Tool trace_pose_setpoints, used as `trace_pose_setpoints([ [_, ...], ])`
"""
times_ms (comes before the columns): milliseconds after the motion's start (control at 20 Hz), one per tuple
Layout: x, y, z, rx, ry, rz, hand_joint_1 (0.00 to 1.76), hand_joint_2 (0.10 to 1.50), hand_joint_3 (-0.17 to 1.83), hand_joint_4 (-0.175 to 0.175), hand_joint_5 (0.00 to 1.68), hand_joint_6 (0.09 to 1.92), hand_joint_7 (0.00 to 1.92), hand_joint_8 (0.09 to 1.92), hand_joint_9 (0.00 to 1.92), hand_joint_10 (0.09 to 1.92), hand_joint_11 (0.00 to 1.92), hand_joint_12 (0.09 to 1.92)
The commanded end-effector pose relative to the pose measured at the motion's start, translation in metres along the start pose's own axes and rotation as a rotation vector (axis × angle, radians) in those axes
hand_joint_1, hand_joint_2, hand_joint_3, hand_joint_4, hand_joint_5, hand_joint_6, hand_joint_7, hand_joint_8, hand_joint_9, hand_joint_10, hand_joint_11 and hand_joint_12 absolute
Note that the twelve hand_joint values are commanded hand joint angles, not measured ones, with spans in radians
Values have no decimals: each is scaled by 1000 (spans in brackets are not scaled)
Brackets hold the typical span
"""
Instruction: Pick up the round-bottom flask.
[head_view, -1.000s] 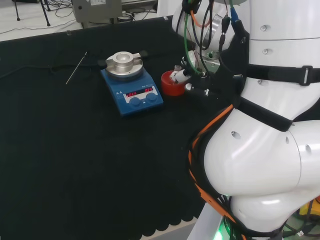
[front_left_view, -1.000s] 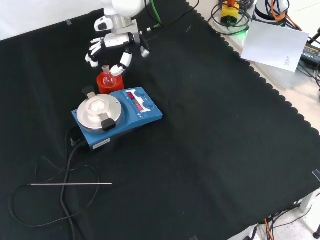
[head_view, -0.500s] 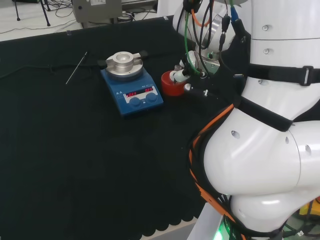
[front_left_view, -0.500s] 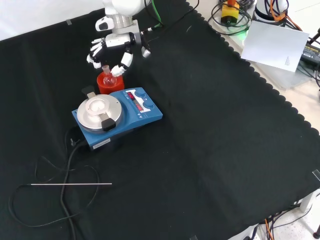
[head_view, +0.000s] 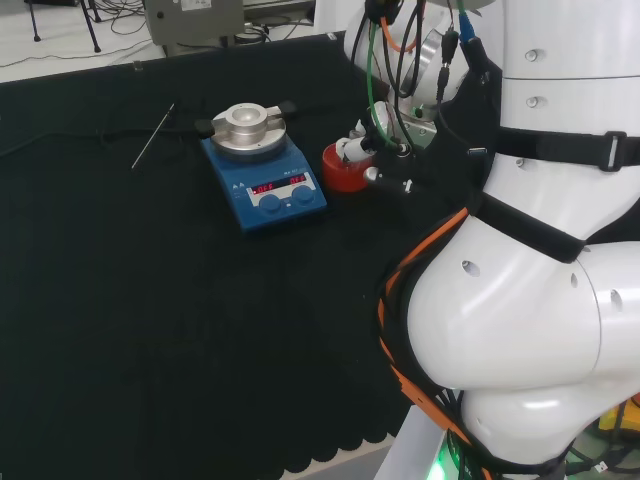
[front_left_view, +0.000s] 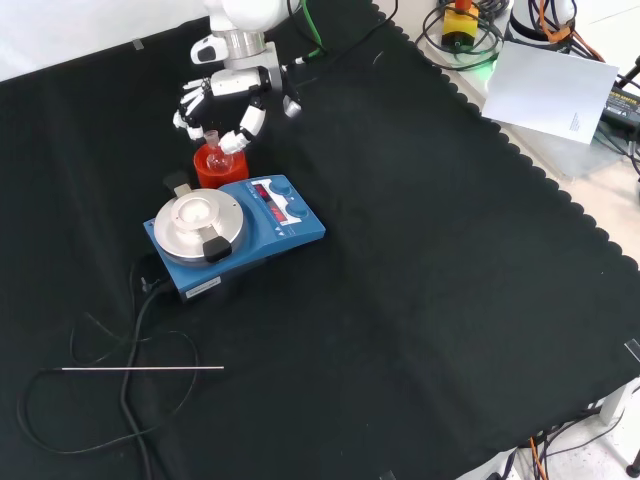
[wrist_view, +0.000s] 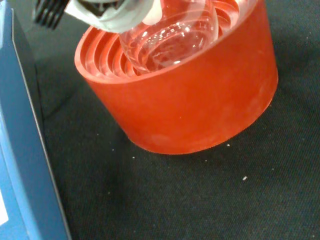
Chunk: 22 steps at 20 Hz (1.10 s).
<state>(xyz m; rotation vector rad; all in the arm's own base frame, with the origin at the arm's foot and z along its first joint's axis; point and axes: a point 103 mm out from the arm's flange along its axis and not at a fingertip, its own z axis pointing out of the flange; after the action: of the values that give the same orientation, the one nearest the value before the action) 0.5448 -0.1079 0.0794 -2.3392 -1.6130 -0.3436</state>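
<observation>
Round-bottom flask (front_left_view: 216, 152) seated in red ribbed stand (front_left_view: 212, 168), its neck between the curled fingers and thumb of the hand (front_left_view: 228, 96); closure on it cannot be told.

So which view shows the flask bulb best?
The wrist view: the clear bulb sits close-up in the red stand. The front view shows a small neck; in the head view it is barely discernible.

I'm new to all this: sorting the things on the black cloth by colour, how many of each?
Red: 1, ribbed stand
Blue: 1, hotplate
Clear: 1, round-bottom flask
Silver: 1, thin rod
Black: 2, cables
Total: 6
</observation>
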Motion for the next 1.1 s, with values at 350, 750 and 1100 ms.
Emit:
trace_pose_setpoints([
  [350,2,0,-1,-44,-33,21,951,1006,264,133,884,1104,349,723,500,708,40,1357],
  [750,5,1,-7,-59,-10,15,1005,867,568,175,938,1202,463,671,608,637,128,1332],
  [1100,10,2,2,16,-28,-49,909,717,564,-49,750,994,369,702,535,682,81,1346],
])
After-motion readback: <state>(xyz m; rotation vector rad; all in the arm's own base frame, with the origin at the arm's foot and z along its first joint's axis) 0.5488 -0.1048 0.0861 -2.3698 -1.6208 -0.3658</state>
